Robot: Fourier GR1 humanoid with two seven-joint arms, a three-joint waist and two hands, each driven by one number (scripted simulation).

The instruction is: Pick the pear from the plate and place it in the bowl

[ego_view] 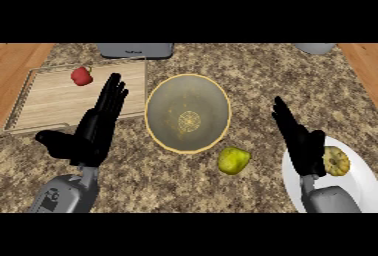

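Observation:
A white plate (356,186) lies at the right edge of the counter. On it rests a yellow-tan ribbed fruit (337,161), the only thing on the plate, which I take for the pear. My right hand (301,142) is open with its fingers straight, just left of that fruit, and covers the fruit's left side. The wide, yellow-rimmed bowl (168,97) stands at the centre with nothing in it. My left hand (97,125) is open to the left of the bowl, fingers pointing away from me.
A yellow-green fruit (234,160) lies on the counter between bowl and plate. At the back left, a wooden cutting board (52,100) carries a small red fruit (81,76). Grey objects sit at the far edge, one in the middle (135,50) and one at the right (316,47).

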